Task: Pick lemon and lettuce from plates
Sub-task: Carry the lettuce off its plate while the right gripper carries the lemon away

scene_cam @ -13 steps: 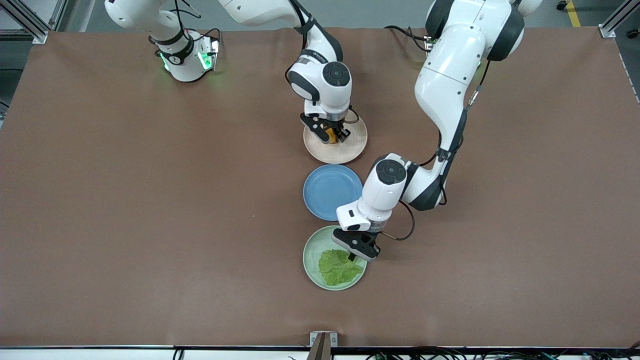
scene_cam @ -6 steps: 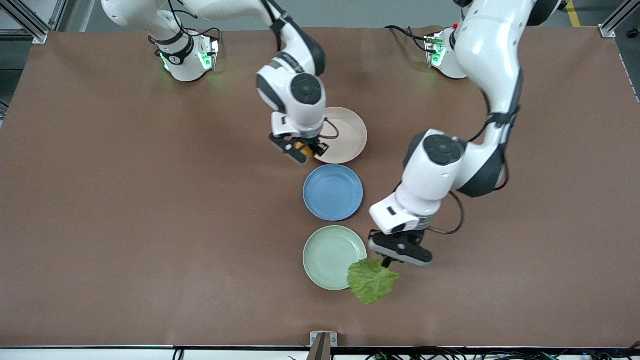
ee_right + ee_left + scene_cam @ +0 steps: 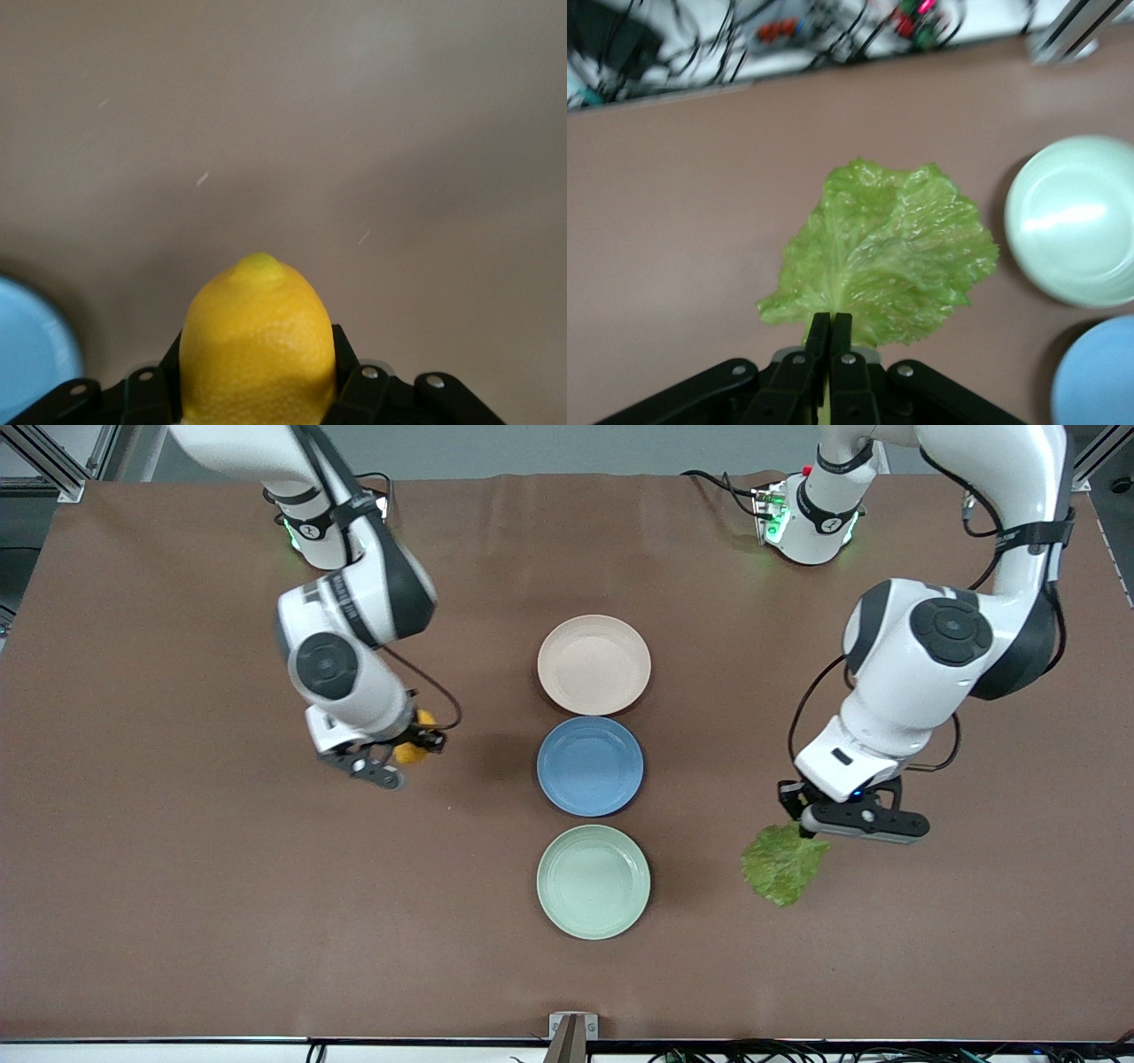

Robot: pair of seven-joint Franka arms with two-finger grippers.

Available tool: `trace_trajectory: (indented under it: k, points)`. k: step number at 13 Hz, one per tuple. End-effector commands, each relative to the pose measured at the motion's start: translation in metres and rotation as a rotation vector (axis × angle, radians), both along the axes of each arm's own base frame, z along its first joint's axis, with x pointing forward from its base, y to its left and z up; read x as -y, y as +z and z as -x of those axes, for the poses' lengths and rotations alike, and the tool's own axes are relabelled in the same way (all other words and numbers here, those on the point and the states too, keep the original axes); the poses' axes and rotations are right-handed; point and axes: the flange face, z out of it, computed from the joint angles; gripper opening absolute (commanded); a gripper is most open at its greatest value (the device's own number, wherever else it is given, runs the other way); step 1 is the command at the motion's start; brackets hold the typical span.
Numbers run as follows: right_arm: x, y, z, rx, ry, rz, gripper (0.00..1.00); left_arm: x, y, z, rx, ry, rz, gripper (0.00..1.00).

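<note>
My right gripper is shut on the orange-yellow lemon and holds it over bare table toward the right arm's end; the lemon shows at the bottom middle of the right wrist view. My left gripper is shut on the stem of the green lettuce and holds it over bare table toward the left arm's end; in the left wrist view the leaf hangs spread below the fingers. The beige-pink plate and the mint green plate stand bare at mid-table; the green one also shows in the left wrist view.
A blue plate sits between the two task plates; its edge shows in the left wrist view and in the right wrist view. The brown table cover stretches wide on both sides of the plate row.
My right gripper carried the lemon off the beige-pink plate toward the right arm's end. My left gripper carried the lettuce off the mint green plate toward the left arm's end.
</note>
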Motion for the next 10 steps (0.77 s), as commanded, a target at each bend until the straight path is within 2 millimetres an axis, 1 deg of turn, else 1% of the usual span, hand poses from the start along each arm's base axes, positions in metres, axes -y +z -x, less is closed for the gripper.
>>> trace_trajectory:
  k: [1, 2, 3, 4, 5, 6, 7, 8, 9, 10]
  points:
    - [0.086, -0.013, -0.008, 0.02, 0.135, -0.042, 0.0, -0.043, -0.024, 0.04, -0.07, -0.001, -0.032, 0.0]
    - [0.113, -0.017, -0.015, 0.033, 0.169, -0.051, 0.0, -0.064, -0.037, 0.047, -0.1, 0.022, -0.038, 0.01]
    - [0.136, -0.023, -0.018, 0.038, 0.2, -0.058, 0.0, -0.077, -0.05, 0.055, -0.131, 0.037, -0.044, 0.01]
    - [0.155, -0.031, -0.019, 0.051, 0.229, -0.062, 0.0, -0.089, -0.065, 0.063, -0.163, 0.054, -0.049, 0.01]
    - [0.169, -0.04, -0.017, 0.065, 0.246, -0.064, 0.0, -0.108, -0.08, 0.069, -0.192, 0.084, -0.051, 0.01]
    - [0.181, -0.051, -0.015, 0.084, 0.264, -0.063, 0.0, -0.12, -0.092, 0.075, -0.211, 0.1, -0.055, 0.01]
    - [0.192, -0.064, -0.015, 0.092, 0.277, -0.062, 0.0, -0.123, -0.102, 0.08, -0.222, 0.098, -0.064, 0.01]
    - [0.2, -0.074, -0.015, 0.096, 0.291, -0.061, 0.0, -0.123, -0.116, 0.09, -0.255, 0.096, -0.069, 0.01]
    - [0.204, -0.083, -0.015, 0.102, 0.306, -0.06, 0.0, -0.124, -0.134, 0.101, -0.29, 0.093, -0.076, 0.01]
    - [0.206, -0.092, -0.015, 0.099, 0.309, -0.059, 0.0, -0.125, -0.147, 0.103, -0.298, 0.082, -0.09, 0.01]
